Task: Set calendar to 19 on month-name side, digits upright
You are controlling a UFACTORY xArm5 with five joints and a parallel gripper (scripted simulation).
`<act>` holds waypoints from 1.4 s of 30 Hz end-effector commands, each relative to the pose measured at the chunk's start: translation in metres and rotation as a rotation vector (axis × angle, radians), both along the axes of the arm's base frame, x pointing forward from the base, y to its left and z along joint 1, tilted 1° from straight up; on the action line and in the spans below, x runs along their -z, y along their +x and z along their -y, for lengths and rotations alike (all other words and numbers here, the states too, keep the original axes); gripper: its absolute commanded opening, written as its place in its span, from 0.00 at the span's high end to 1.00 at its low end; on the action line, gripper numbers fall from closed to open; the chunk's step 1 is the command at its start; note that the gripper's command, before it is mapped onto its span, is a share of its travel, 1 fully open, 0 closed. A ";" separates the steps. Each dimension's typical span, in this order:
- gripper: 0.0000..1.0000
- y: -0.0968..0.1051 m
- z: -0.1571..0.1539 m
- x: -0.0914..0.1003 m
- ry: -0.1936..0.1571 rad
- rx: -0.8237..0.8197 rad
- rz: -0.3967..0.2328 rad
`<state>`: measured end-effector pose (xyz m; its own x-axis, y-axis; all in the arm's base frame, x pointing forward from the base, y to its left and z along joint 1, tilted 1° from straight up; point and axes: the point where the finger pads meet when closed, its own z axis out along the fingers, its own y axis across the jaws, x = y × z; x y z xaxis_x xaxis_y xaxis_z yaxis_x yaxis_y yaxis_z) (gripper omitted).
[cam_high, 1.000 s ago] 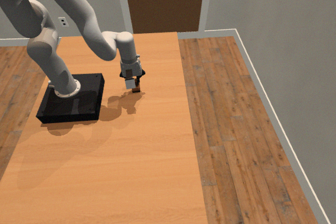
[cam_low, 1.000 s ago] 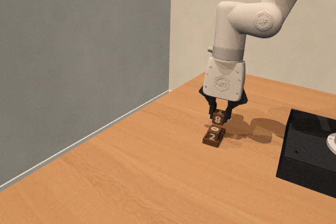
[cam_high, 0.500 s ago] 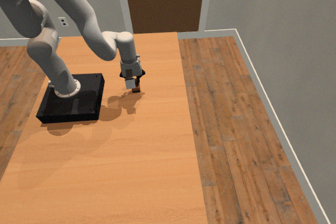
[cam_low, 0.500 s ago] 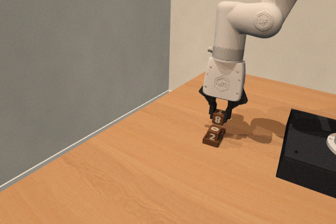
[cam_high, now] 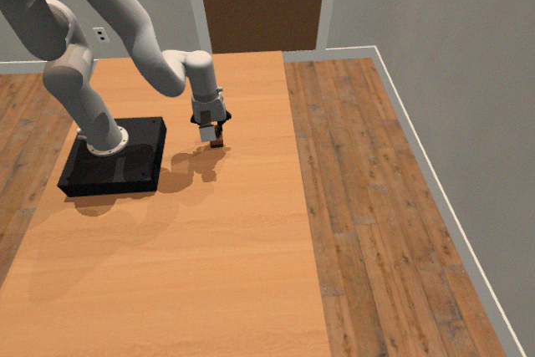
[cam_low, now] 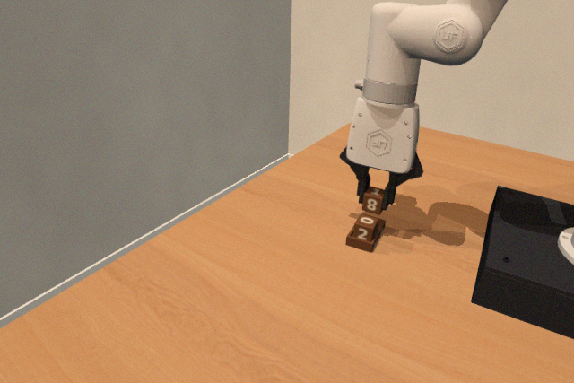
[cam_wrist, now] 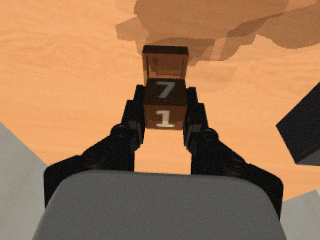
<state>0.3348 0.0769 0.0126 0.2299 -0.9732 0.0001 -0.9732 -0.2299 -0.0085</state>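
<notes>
Cube work in hand, date not set. Your gripper (cam_high: 218,127) (cam_low: 376,200) (cam_wrist: 165,98) is clamped on the held cube (cam_high: 218,131) (cam_low: 372,204) (cam_wrist: 165,118), above the tray (cam_high: 216,145) (cam_low: 359,243) (cam_wrist: 165,50): 8 on one side, 1 on top, 7 on another side. The seated cube (cam_low: 362,233), inside the tray, shows 2 and 0. Month's name: can't make it out. Next, judging from here: confirm the reading side, turn the 1 to it upright, lower level beside its mate. The seated cube probably needs re-turning for 9.
</notes>
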 end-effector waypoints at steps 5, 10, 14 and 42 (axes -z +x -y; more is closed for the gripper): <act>0.71 0.001 0.000 0.001 0.001 0.000 0.003; 0.71 0.001 0.000 0.004 0.001 0.000 0.003; 0.71 0.001 0.000 0.006 0.001 0.000 0.003; 0.71 0.001 0.000 0.024 0.001 0.000 0.003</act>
<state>0.3349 0.0764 -0.0110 0.2300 -0.9732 0.0001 -0.9731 -0.2300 -0.0084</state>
